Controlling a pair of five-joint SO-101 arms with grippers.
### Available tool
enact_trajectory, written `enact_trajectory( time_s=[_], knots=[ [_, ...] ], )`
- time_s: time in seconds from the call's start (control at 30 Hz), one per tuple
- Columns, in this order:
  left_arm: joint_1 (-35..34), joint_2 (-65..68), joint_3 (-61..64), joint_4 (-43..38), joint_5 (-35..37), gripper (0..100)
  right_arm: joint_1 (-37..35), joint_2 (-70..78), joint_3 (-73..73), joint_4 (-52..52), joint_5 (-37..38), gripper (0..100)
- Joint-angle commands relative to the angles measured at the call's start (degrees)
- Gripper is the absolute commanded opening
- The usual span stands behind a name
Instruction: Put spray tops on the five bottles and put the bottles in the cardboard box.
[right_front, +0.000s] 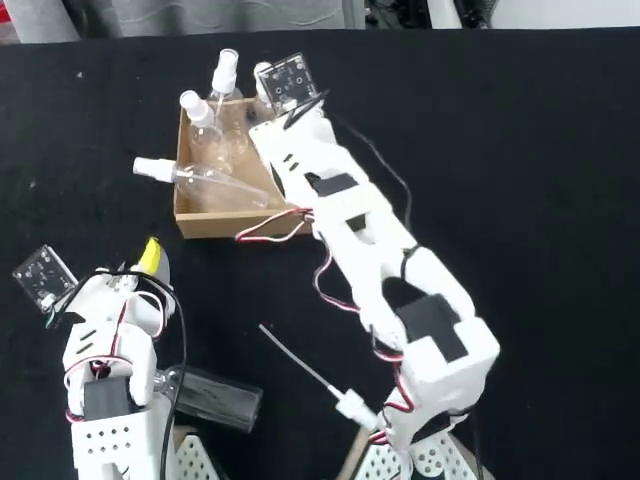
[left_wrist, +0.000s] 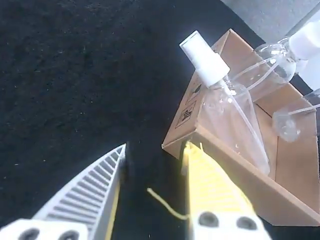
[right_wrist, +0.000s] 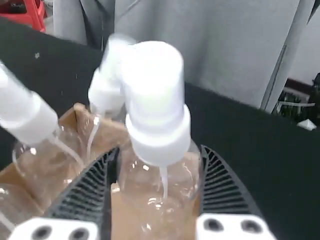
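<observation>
Surface: a black table (right_front: 520, 150), matt and flecked with light specks, runs to the far edge, where grey cloth (right_wrist: 225, 45) hangs behind it. A red object (right_wrist: 20, 10) stands in the far corner of the room.

The cardboard box (right_front: 225, 222) sits open on the far left part of the table. One lying bottle (right_front: 215, 185) rests across it, with its white top sticking out over the box's left wall. Two upright bottles (right_front: 200, 125) (right_front: 225, 75) stand at the back, both capped.

The right gripper (right_wrist: 159, 149) is at the box's far right corner. Its black fingers are set against both sides of a clear held bottle (right_wrist: 157, 187), which stands upright with a white spray top (right_wrist: 152, 95) fitted. The arm stretches across the table from the near right, with red and white wires (right_front: 270, 228) trailing over the box's front corner.

The left gripper (left_wrist: 155, 147) hangs over bare table near the box's front left corner. Its jaws are partly open with nothing between them, one finger grey and one yellow.

A loose spray top (right_front: 352, 406) with its thin dip tube lies on the table close to the right arm's base. A dark glassy cylinder (right_front: 215, 398) lies on its side beside the left arm's base; whether it is the fifth bottle cannot be told.
</observation>
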Motion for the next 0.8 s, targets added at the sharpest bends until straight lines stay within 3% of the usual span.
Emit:
enact_trajectory(
  time_s=[0.0, 0.3, 0.77],
  knots=[
    [-0.5, -0.5, 0.0, -1.3, -0.6, 17, 1.4, 0.6, -5.3, -2.3, -1.0, 11.6],
    [-0.4, -0.5, 1.8, -4.4, -0.6, 16, 4.4, 7.3, -5.7, -13.1, -5.3, 11.6],
    [-0.4, -0.5, 1.8, -4.4, -0.6, 16, 4.5, 16.2, -11.9, -12.9, -5.3, 11.7]
  ],
)
